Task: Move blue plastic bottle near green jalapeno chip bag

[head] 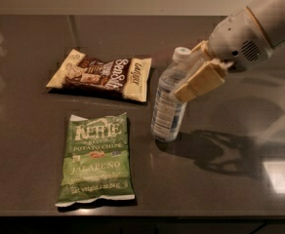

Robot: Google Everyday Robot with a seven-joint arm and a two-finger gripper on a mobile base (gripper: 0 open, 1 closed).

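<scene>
Your end effector [187, 73] sits right of centre in the camera view, at the tip of the white arm [259, 28] that reaches in from the upper right corner. Its two tan fingers [201, 82] are clamped on the blue plastic bottle [168, 108], one across the near side of the bottle's upper body and the other behind it by the neck.

You see the bottle leaning, with its white cap [182, 52] tipped toward the far right and its base low at the dark counter [25, 130]. Whether the base touches the counter or hangs just above it, you cannot tell. The pale label wraps the lower half of the bottle.

The green jalapeno chip bag [96, 160] lies flat on the near left part of the counter, lettering up. The bottle stands just to the right of the bag's far right corner, with a strip of bare counter between them, so the two do not touch.

The brown-and-cream snack bag [101, 74] lies flat farther back, beyond the green bag and to the left of the bottle. Its right end is close to the bottle's upper body but apart from it.

The arm's shadow falls on the counter to the right of the bottle.
</scene>
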